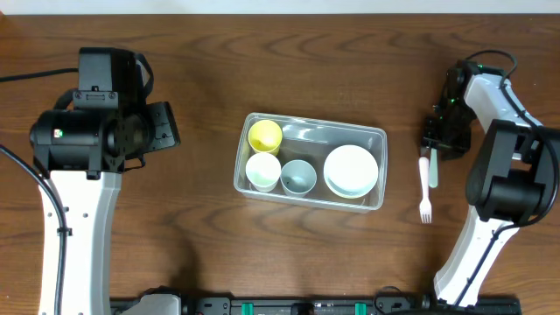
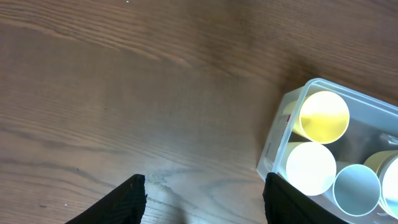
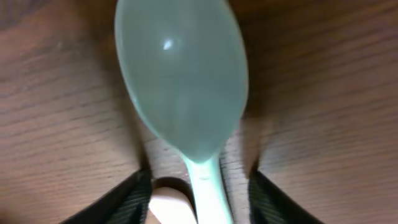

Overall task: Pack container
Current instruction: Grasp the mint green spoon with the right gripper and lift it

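The clear rectangular container [image 1: 376,138] sits mid-table and holds a yellow cup [image 1: 265,136], a white cup [image 1: 262,171], a grey-blue cup [image 1: 297,177] and a stack of white bowls [image 1: 352,170]. It also shows in the left wrist view [image 2: 277,146], at the right. My left gripper [image 2: 205,193] is open and empty over bare wood to the left of the container. My right gripper [image 3: 199,186] is open, its fingers on either side of the handle of a pale green spoon [image 3: 183,81] that lies on the table. A pale handle end [image 3: 168,205] lies beside the spoon's handle.
In the overhead view the spoon [image 1: 431,172] and a white fork [image 1: 425,208] lie together right of the container, under the right gripper [image 1: 435,144]. The left arm [image 1: 92,131] stands at the far left. The table is dark wood [image 1: 192,61].
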Available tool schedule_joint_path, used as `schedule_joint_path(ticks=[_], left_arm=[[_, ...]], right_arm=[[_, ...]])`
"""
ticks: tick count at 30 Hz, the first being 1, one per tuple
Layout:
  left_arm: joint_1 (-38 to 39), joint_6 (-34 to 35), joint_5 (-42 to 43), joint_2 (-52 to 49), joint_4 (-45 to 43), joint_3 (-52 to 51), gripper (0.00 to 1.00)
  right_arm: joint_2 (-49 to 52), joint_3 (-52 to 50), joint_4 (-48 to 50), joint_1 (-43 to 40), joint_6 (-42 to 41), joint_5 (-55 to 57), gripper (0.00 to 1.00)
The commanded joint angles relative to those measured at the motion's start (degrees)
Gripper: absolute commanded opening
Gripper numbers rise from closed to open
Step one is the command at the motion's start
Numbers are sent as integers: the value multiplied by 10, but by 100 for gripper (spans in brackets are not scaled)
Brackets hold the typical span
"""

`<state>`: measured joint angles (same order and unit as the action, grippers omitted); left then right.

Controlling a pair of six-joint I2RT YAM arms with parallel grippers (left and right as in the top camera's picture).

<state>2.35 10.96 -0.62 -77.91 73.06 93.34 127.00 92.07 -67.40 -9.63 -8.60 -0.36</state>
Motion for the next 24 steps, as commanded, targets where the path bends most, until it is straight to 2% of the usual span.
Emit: schedule_joint_path(ticks=[1,7,13,24], left_arm=[[-2,7,-5,-3,0,6,61],[-2,7,-5,-3,0,6,61],[-2,7,-5,-3,0,6,61],[-2,7,-5,-3,0,6,61]], right_arm=[[40,-33,18,3,-3,16,41],[40,-33,46,3,-3,16,39],[40,-33,68,3,-3,16,31],[40,-33,75,3,-3,18,10]])
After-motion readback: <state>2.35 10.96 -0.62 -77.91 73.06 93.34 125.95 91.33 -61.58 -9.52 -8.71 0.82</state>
